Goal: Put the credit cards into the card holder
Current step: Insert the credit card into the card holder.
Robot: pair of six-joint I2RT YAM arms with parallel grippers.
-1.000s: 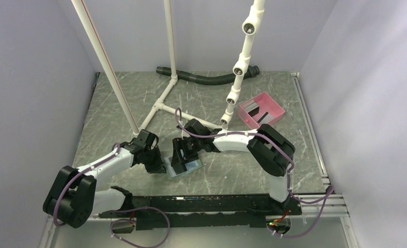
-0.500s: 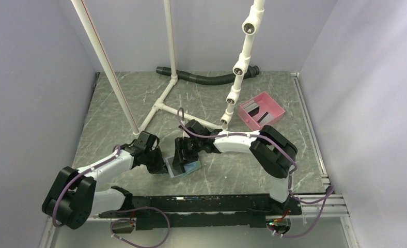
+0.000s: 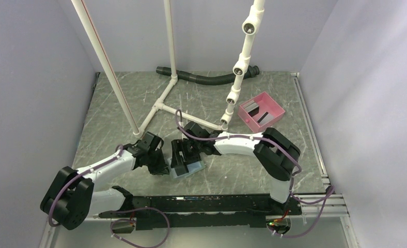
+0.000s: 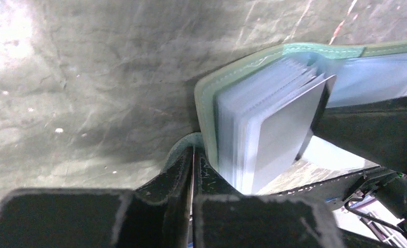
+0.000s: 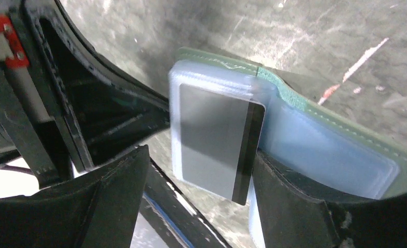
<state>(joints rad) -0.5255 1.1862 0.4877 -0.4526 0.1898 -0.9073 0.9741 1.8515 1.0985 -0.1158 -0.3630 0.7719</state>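
While left claw (image 4: 192, 168) pinches card holder (image 4: 205, 103) edge, right claw (image 5: 197, 168) stands open around grey card (image 4: 281, 134).

card holder (image 3: 192, 169) part. hidden, tray (image 3: 269, 120) contents unclear

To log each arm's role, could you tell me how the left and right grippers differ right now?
The left gripper is shut, while the right gripper stands open. The left gripper pinches the card holder's green cover edge; the right gripper only straddles a dark card at the holder's clear sleeves, one finger clear of it. Both sit low at the holder, facing each other.
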